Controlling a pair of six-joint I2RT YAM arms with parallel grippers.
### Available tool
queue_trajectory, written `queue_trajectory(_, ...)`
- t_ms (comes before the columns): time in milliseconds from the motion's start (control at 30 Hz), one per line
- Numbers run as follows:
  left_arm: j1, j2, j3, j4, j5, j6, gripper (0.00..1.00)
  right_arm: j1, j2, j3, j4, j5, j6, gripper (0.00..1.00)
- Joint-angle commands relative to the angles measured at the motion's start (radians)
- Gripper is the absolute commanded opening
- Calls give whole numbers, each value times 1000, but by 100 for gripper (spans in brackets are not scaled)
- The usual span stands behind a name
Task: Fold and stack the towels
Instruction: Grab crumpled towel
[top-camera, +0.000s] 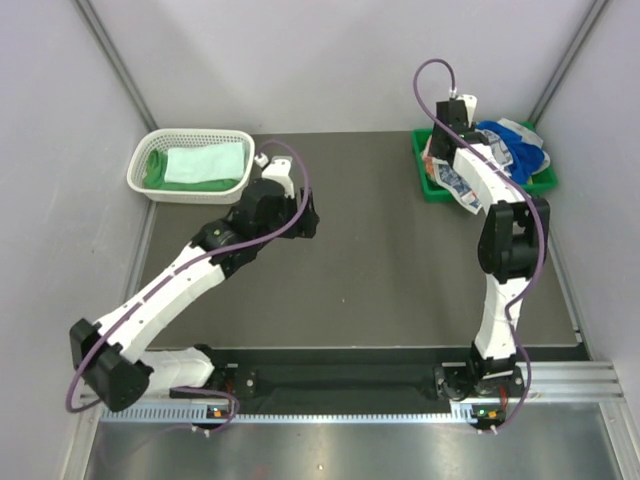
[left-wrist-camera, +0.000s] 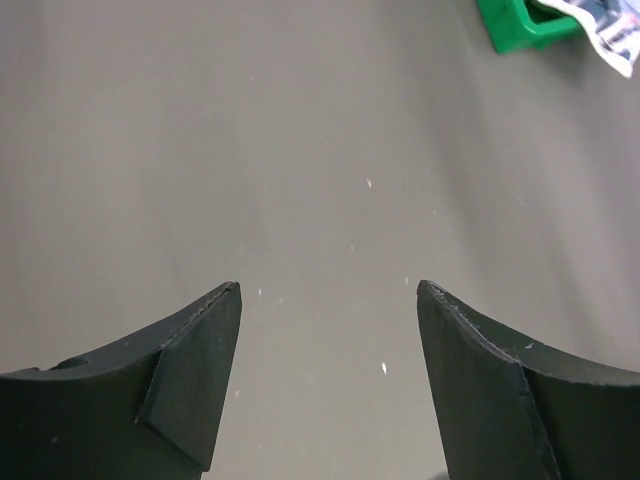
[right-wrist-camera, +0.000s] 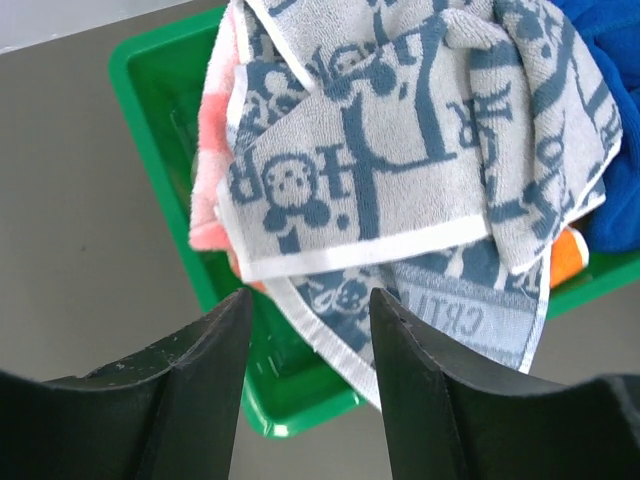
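Observation:
A white towel with grey-blue print (right-wrist-camera: 400, 150) lies on top of a pile in the green tray (right-wrist-camera: 160, 110) and hangs over its near rim. Under it are an orange-pink towel (right-wrist-camera: 212, 170) and a royal blue towel (right-wrist-camera: 600, 100). My right gripper (right-wrist-camera: 310, 300) is open just above the hanging edge, holding nothing; in the top view it (top-camera: 440, 150) is over the tray's left part. A pale mint towel (top-camera: 205, 160) and a bright green towel (top-camera: 155, 168) lie folded in the white basket (top-camera: 150, 140). My left gripper (top-camera: 312, 215) is open and empty over the bare table (left-wrist-camera: 328, 290).
The dark table (top-camera: 370, 270) runs between the basket at back left and the tray (top-camera: 428, 190) at back right. Grey walls close in the back and sides. The tray's corner (left-wrist-camera: 515, 25) shows in the left wrist view.

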Motion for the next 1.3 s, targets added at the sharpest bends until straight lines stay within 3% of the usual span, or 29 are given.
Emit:
queue_trajectory(0, -4, -63, -52, -66, 57, 14, 76, -15, 46, 80, 0, 55, -55, 51)
queue_trajectory(300, -3, -120, -104, -71, 65, 20, 76, -37, 89, 71, 46, 28, -48, 57)
queue_trajectory(567, -4, -124, -115, -75, 57, 21, 75, -48, 116, 77, 95, 9, -49, 45)
queue_trajectory(733, -4, -112, -115, -77, 62, 28, 75, -51, 143, 120, 80, -11, -52, 55)
queue_trajectory(867, -3, -106, -115, -79, 63, 29, 75, -55, 172, 137, 86, -17, -52, 55)
queue_trajectory(1267, -4, -100, -110, -83, 46, 37, 75, -66, 126, 114, 123, -15, -31, 25)
